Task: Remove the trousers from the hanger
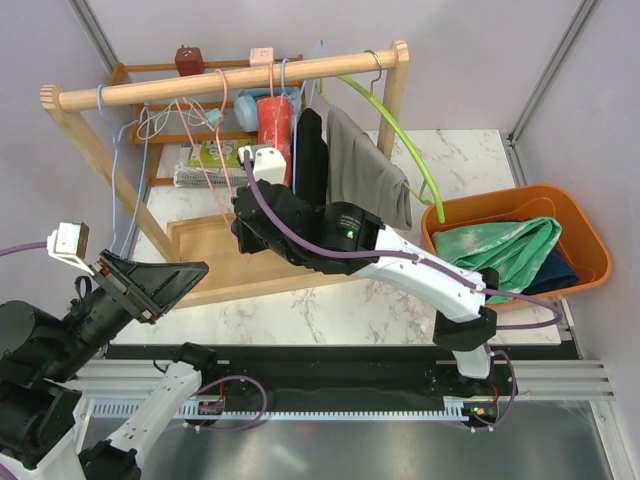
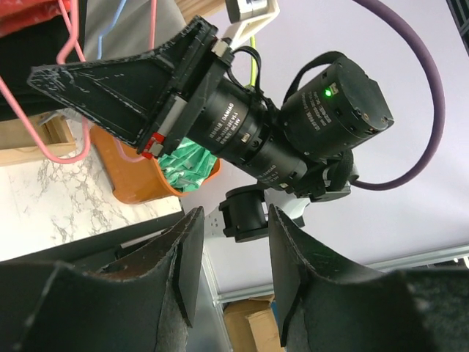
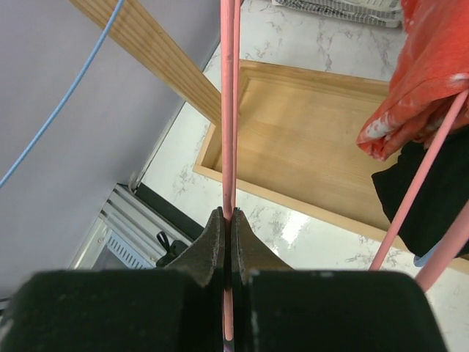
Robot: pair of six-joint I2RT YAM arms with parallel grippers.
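Right gripper (image 1: pixel 240 212) is hovering under the wooden rail (image 1: pixel 230 80) in the overhead view, among the wire hangers, while the left gripper (image 1: pixel 190 272) is hovering high and well apart on the left. Both pairs are lying in the orange basket (image 1: pixel 520 192) at the right: the mint-green trousers (image 1: pixel 500 245), soft and mottled, are crumpling over the navy denim trousers (image 1: pixel 558 272). A red garment (image 1: pixel 272 120) and a limp grey garment (image 1: pixel 365 165) are hanging from the rail. From the left wrist, the left gripper (image 2: pixel 234 220) is showing its fingers apart with nothing between them, and the basket (image 2: pixel 132 183) is peeking out behind the other arm. From the right wrist, the right gripper (image 3: pixel 226 220) is pinching the thin, smooth pink hanger (image 3: pixel 229 110) tight, above a shallow wooden tray (image 3: pixel 308 147). That wire is probably slick and springy, so the step is calling for a firm pinch and a slow pull, steering clear of the red garment (image 3: pixel 432 66) beside it.
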